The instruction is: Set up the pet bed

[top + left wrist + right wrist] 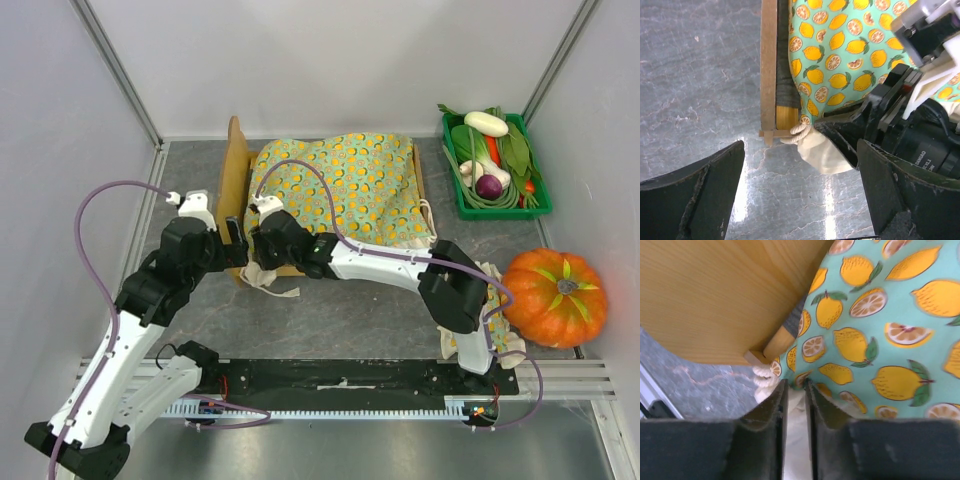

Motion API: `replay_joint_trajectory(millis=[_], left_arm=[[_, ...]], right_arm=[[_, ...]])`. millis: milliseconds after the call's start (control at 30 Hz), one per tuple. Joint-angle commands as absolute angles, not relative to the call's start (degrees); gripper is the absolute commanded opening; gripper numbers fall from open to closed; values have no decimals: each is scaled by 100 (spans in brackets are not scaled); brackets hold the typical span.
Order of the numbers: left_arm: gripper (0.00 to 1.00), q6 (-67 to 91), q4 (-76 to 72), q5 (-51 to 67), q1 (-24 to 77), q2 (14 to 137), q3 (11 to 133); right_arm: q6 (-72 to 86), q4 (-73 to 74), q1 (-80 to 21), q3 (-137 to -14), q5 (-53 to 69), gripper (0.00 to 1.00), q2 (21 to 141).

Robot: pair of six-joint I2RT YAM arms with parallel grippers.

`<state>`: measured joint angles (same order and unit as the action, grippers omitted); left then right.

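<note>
Holding left gripper spread wide just off the pet bed's headboard corner. Pinching blanket's cream ruffle with right gripper at that corner.

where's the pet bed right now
Top view: the pet bed sits far centre, just left of middle, under the lemon-print blanket, with the green vegetable crate to its right.
</note>
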<state>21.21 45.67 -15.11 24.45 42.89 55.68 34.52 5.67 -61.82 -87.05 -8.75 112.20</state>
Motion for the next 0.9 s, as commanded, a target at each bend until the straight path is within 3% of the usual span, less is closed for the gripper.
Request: replay_joint_trajectory(millis=[0,67,100,200,400,533,600,667,700,833,867], left_arm=[[99,2382,4298,-1670,2417,4447,5344],[99,2417,4166,-1679,2417,4465,5212],[100,2434,4123,-1696,2408,4474,5177],[100,2443,3955,-1705,2373,4544,5080],[100,2373,3762,-1643,2276,4939,5054],[100,2312,3648,-1758,2206,4992,5028],[99,2294,3604,-1758,2189,5010,5019],[93,2250,3542,-1697,2171,5062,5001],[88,2206,3498,-1644,2171,5089,4984],[47,2188,3481,-1337,2162,5124,4966],[42,2188,3480,-1292,2171,5107,4948]], right_arm=[[3034,571,-6240,-8754,-676,43,10962],[2752,571,-6240,-8571,-694,53,10672],[2629,554,-6240,-8474,-686,65,10339],[2400,519,-6249,-8017,-625,77,9724],[2750,360,-6258,-6532,-195,81,8616],[3225,326,-6302,-5261,-202,65,7955],[3515,177,-6337,-4880,-246,50,7753],[3629,141,-6346,-4597,-281,33,7769],[3691,149,-6354,-4571,-316,29,7813],[3692,167,-6337,-4718,-852,21,8199],[3631,228,-6328,-4824,-1166,20,8479]])
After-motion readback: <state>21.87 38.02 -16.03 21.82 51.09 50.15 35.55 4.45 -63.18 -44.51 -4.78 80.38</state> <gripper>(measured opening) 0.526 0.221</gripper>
